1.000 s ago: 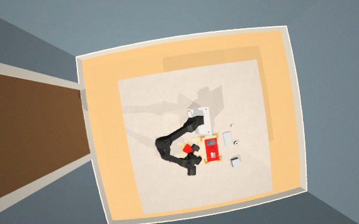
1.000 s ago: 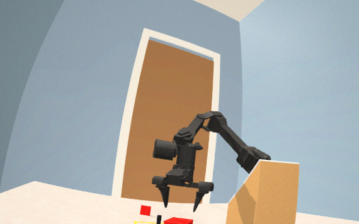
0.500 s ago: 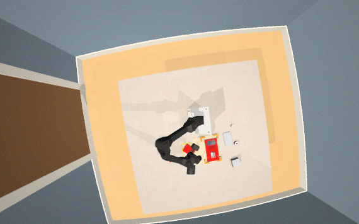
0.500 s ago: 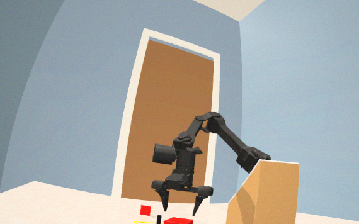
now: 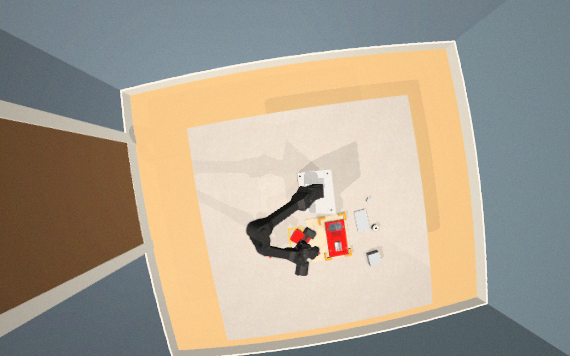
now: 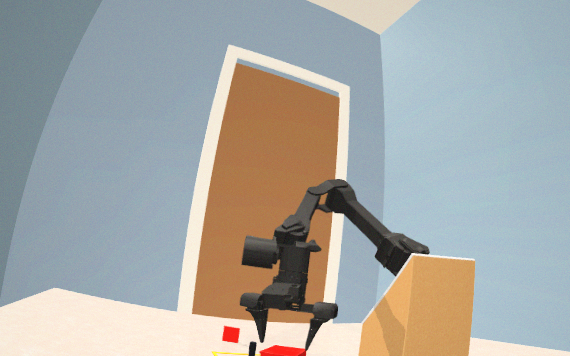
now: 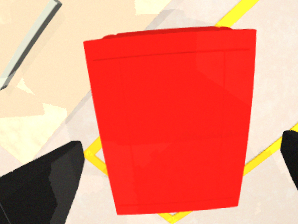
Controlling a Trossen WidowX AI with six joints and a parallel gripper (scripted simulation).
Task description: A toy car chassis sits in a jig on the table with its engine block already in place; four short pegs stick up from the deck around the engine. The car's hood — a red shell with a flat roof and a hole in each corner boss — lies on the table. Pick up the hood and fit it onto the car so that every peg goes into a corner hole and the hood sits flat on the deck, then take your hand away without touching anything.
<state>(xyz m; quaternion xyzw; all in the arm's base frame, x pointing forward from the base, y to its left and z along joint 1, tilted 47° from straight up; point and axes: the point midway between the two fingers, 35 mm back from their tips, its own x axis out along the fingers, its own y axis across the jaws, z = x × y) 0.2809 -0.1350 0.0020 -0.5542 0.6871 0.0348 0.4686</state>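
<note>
The red hood point(image 5: 297, 236) point(image 6: 283, 351) point(image 7: 170, 115) lies on the table across a yellow outline point(image 7: 260, 160). Its broad flat face is towards the wrist camera; its corner holes do not show. My gripper point(image 6: 285, 344) point(image 7: 182, 145) is open and empty. It points down above the hood, one finger out to each side of it, with a gap on both sides in the wrist view. The red chassis point(image 5: 335, 236) sits between orange jig corners, right of the gripper in the top view. Its pegs are too small to tell.
A cream board point(image 5: 320, 240) lies between hood and chassis. A thin grey bar point(image 7: 32, 45) lies near the hood. A small red square point(image 6: 230, 334) and a black post point(image 6: 252, 348) stand left of the hood. A grey block point(image 5: 373, 257) and pale plate point(image 5: 361, 220) lie beyond the chassis.
</note>
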